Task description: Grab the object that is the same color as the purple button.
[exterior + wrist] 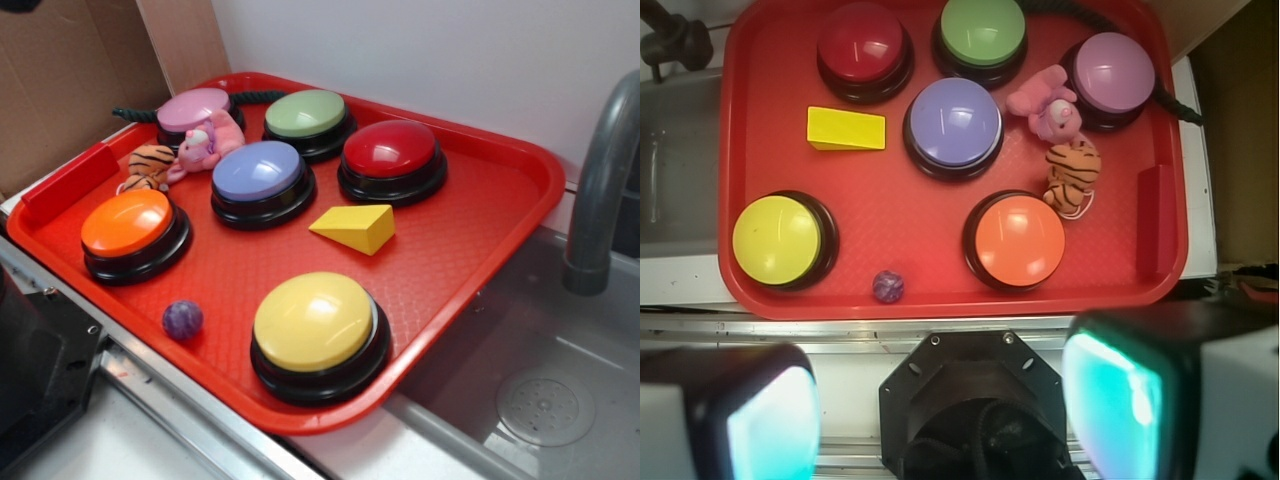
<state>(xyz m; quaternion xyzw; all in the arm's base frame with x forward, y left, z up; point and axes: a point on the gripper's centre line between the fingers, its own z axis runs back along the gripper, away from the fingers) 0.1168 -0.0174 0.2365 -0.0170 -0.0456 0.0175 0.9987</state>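
Right now your gripper (945, 410) hangs over the bench edge just off the tray's near rim, its two glossy pads (770, 425) spread wide apart and holding nothing.

You'll find the marbled purple ball (888, 286), small, round and smooth, lying free on the pebbled red plastic tray (770, 160), close to that near rim. On the wrist view's clock face, with the tray's middle as centre, it sits at about 7 o'clock, between the yellow button (778, 238) and the orange button (1019, 239), touching neither.

The purple button (956, 122) has a lavender dome on a black base and stands near the centre, toward 12.

Count six domed buttons: red (864, 42) at 11, green (982, 30) at 12, pink (1113, 70) at 2, plus those named.

Two soft plush toys: a pink one (1048, 104) leaning against the pink button, a striped tiger (1073, 172) just beside the orange button.

One yellow wedge (845, 128) at 10, one red block (1156, 218) at 3, one dark braided cord (1170, 100) behind the pink button.

Nothing lies over the ball.
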